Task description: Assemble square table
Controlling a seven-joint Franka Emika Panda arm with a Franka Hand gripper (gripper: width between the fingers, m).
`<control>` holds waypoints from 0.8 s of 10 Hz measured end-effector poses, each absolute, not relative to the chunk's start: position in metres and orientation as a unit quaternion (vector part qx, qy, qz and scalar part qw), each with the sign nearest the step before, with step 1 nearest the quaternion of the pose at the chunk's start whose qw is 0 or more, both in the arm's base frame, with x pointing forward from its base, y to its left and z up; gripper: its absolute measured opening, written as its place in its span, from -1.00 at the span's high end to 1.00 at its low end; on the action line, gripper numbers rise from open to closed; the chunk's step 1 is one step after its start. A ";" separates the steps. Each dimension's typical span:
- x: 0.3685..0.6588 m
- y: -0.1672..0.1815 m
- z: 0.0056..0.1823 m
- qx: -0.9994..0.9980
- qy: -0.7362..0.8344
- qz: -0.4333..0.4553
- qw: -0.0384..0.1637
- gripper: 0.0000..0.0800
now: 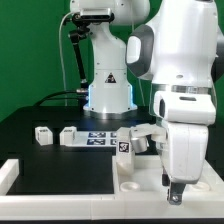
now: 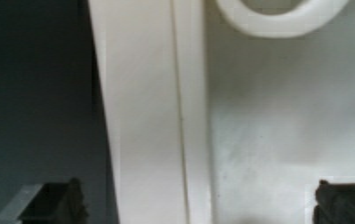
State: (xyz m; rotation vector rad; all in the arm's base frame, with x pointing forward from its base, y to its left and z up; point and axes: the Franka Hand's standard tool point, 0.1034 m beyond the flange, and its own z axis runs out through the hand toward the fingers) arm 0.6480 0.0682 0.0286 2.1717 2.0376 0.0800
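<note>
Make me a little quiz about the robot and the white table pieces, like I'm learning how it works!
1. True or false: the gripper is shut tight.
2. What colour is the table top? A green, B white, C red.
3. Fill in the gap: in the wrist view, the hole in the table top is ____ in shape.

Key: 1 false; 2 B; 3 round.
</note>
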 end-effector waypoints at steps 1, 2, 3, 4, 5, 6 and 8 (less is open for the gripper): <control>0.648 0.067 0.029 0.727 0.681 0.027 0.081 -0.62; 0.648 0.058 0.038 0.731 0.677 0.021 0.082 -0.62; 0.643 0.045 0.057 0.738 0.670 0.015 0.084 -0.62; 0.635 0.038 0.074 0.756 0.650 0.011 0.083 -0.62; 0.634 0.027 0.097 0.769 0.633 0.013 0.088 -0.62; 0.631 0.017 0.120 0.797 0.596 0.025 0.095 -0.62; 0.628 0.019 0.111 0.844 0.529 0.029 0.089 -0.62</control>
